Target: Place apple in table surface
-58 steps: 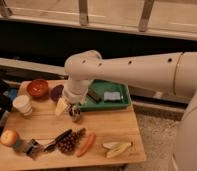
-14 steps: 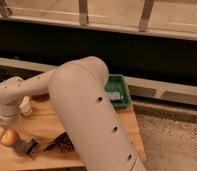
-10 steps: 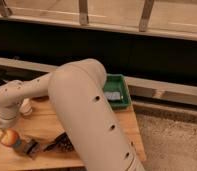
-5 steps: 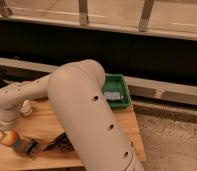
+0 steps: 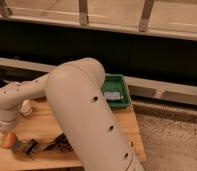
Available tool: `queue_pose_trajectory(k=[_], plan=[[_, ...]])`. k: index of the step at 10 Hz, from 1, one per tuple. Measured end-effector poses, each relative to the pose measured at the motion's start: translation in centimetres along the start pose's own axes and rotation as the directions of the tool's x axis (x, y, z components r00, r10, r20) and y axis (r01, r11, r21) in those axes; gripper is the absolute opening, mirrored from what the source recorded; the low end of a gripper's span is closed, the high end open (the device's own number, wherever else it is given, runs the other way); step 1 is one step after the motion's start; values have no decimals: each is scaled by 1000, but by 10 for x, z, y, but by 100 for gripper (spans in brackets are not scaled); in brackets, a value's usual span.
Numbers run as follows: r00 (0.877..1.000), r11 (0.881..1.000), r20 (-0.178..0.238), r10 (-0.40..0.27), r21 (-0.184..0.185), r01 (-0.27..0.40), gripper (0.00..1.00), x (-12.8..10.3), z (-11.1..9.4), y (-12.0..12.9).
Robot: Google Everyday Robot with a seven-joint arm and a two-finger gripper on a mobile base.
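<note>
Because the apple (image 5: 9, 140) is sitting low at the near left corner of the table surface (image 5: 39, 125), seemingly on or almost on the wood, the grasping step is looking under way, though contact is not showing plainly. The gripper (image 5: 7, 132) is hanging above the fruit, right at its top. The wrist is covering it, so how wide it is standing, and whether it is gripping the apple or only resting over it, cannot be told. The arm (image 5: 87, 115) is reaching down at a slant there, which is suiting a gentle grasp: a round fruit is liable to roll, and this spot is lying near the table's edge, so a low, careful grip is looking wise. Just beside the apple to the right, a small dark object (image 5: 30, 147) is lying on the wood, and further right a dark cluster (image 5: 62, 145) is showing past the arm; what either is cannot be made out. A white cup (image 5: 26, 107) is standing behind the wrist, and the green tray (image 5: 118, 92) is sitting well apart at the far right corner.
</note>
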Motion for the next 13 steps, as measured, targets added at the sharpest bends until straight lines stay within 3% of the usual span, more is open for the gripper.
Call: queue_pose_trajectory(k=[3,5,7,8,11,13], plan=[[1000,1000,-2,5,13,-5,11,-1,-1,0],[1000,1000,1,7,24,-7,0,-3,-4,-2],[1000,999,12,5,36,-6,0,-5,-12,-4],[1000,997,29,5,72,-8,0,-8,-33,-15],[999,995,39,1,104,-5,0,-10,-48,-21],[998,990,61,8,142,-17,0,-9,-71,-33]])
